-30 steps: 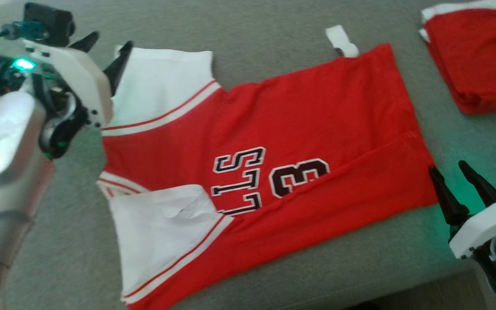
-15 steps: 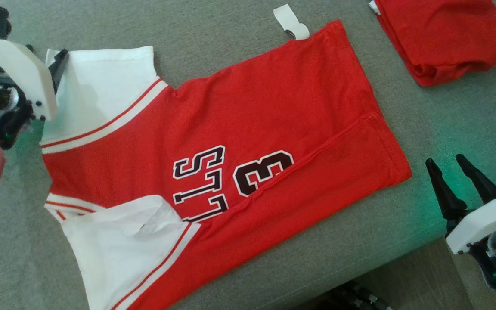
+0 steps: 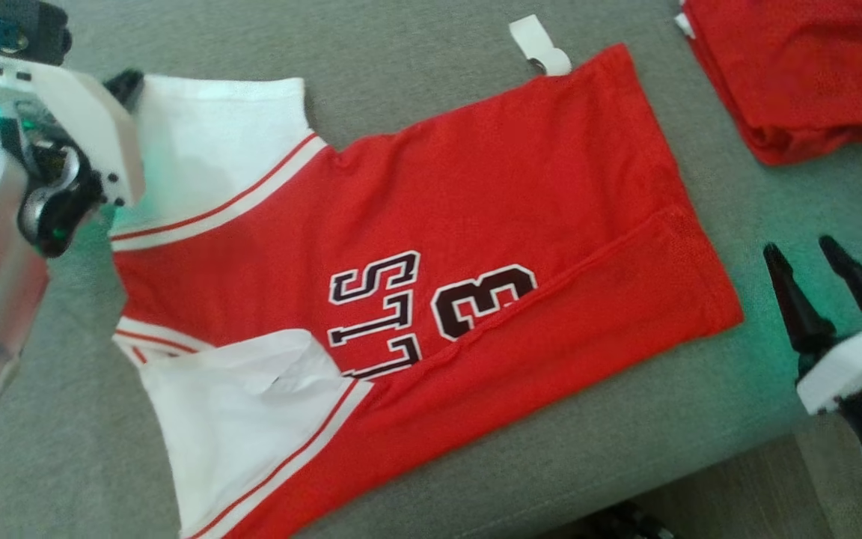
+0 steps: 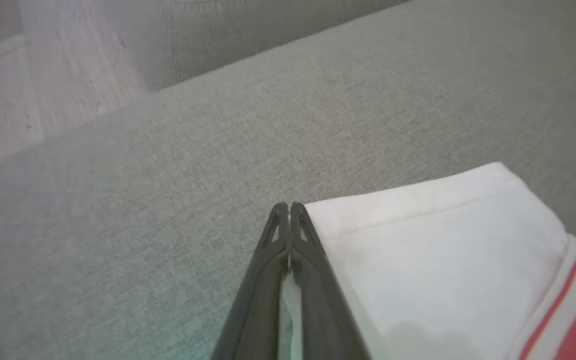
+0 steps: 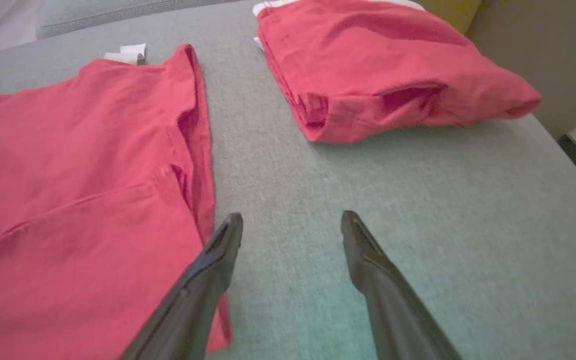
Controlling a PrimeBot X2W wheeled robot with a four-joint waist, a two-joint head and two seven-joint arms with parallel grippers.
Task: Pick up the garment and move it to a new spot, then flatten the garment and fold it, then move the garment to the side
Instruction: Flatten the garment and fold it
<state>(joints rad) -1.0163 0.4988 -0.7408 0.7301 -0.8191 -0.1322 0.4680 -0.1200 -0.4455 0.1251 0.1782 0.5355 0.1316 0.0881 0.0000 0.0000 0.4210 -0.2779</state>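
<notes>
Letters: "LLS" (image 3: pixel 378 314), black block capitals edged in white, on the chest of the red garment (image 3: pixel 491 172); they lie sideways, and the lowest letter is partly covered by a fold.
Number: "3" (image 3: pixel 483 299), same style, just beside the letters, its lower edge meeting the fold.
Tag: white tag (image 3: pixel 539 45) at the garment's hem; nothing readable.

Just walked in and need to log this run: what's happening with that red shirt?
A two-armed robot is working on a red and white jersey spread on a grey cushion. One long side is already folded over. Its left gripper is shut at the corner of one white sleeve, apparently pinching it. The right gripper is open beside the hem, holding nothing. A folded red garment lies apart, beyond the hem.
</notes>
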